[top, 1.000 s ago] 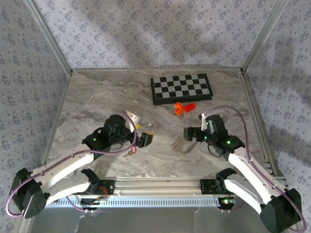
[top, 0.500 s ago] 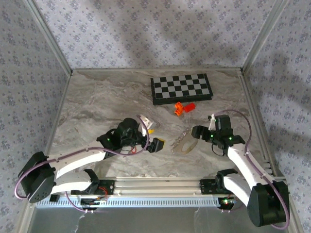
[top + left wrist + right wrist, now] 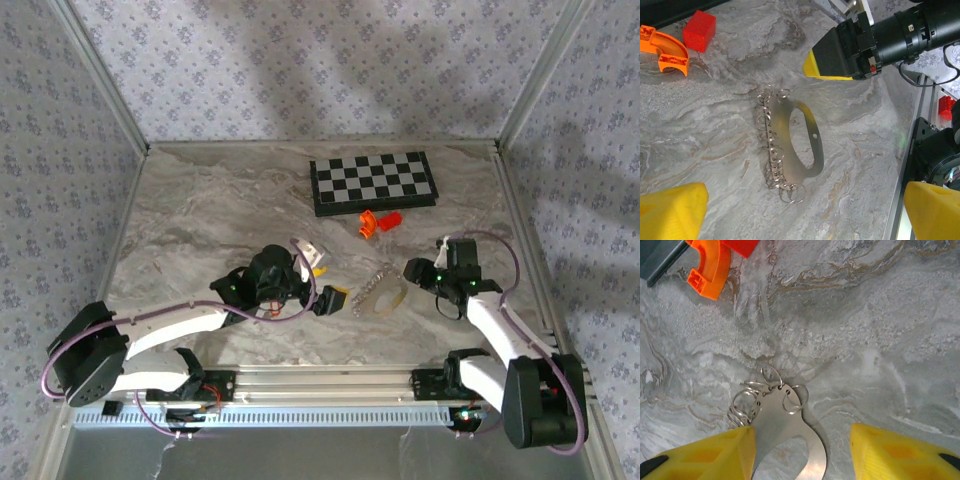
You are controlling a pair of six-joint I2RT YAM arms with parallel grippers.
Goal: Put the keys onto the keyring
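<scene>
The marble table [image 3: 200, 210] carried the chessboard [image 3: 372, 182] close to its far edge. My left gripper [image 3: 332, 298] hung spread wide and empty, just left of the keyring [image 3: 385, 295]. My right gripper [image 3: 410, 272] held its fingers apart, hovering just off the keyring's right end without clamping it. The keyring lay flat, right of the table's middle and nearer the near edge. An orange piece and a red one sat just in front of the chessboard
</scene>
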